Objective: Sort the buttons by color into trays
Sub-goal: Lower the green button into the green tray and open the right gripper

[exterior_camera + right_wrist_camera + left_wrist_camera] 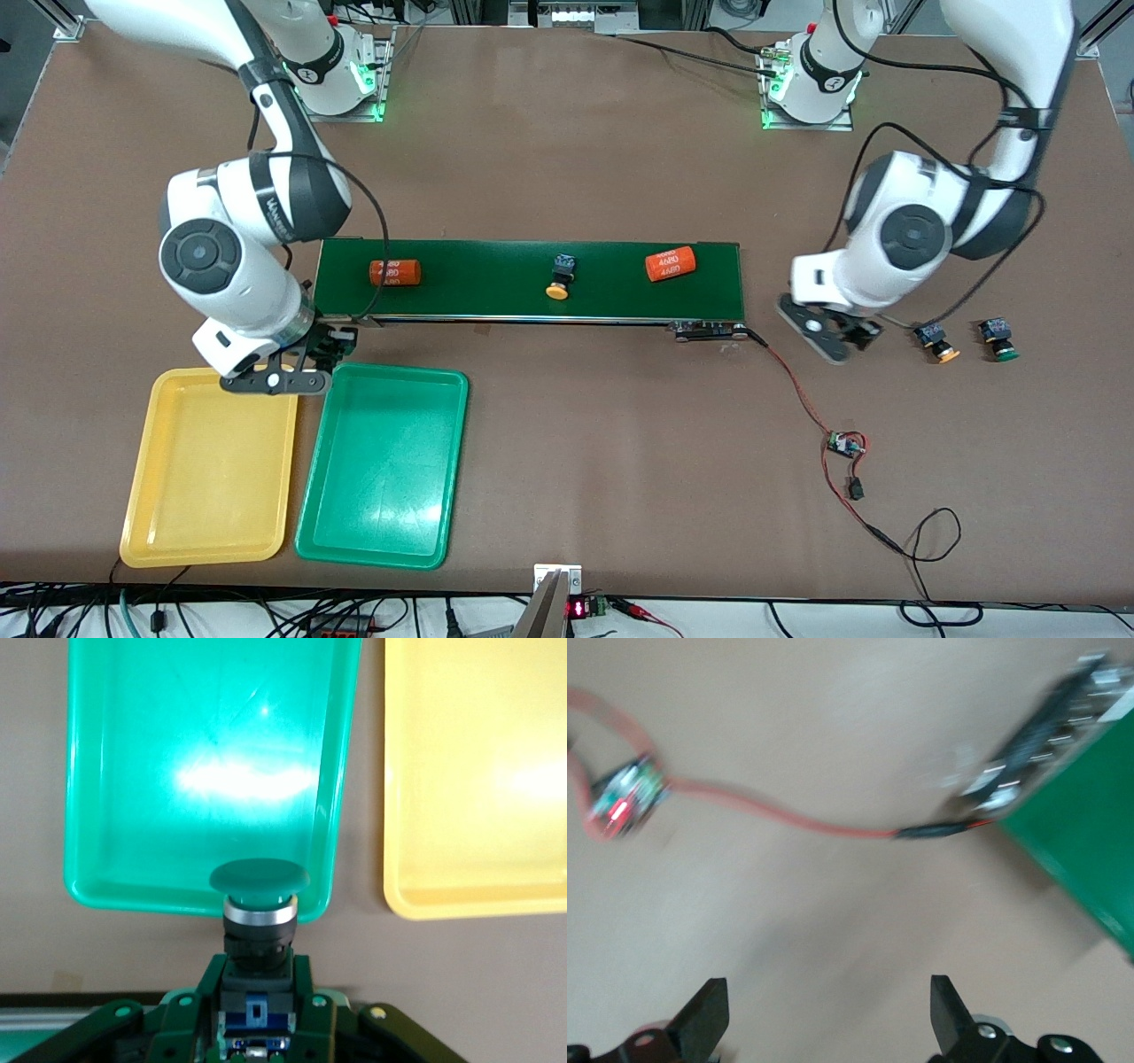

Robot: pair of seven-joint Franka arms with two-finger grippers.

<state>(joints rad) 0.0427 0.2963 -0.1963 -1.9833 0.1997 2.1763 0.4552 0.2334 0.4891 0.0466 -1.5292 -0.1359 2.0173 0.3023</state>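
Now green button (258,881) clamped in right hand (257,1010)

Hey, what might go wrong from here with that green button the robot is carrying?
1. The right gripper holds the green button over the green tray's rim, near the yellow tray; released now, it might bounce out.
2. The open left gripper moves high over the table beside the red wire and might snag it if it came down on it.

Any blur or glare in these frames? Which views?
Left wrist view: smeared throughout, the red wire and conveyor belt edge soft. Right wrist view: sharp on the green button, with white glare on the green tray floor, fainter on the yellow tray. Front view: sharp, evenly lit, soft shadows.
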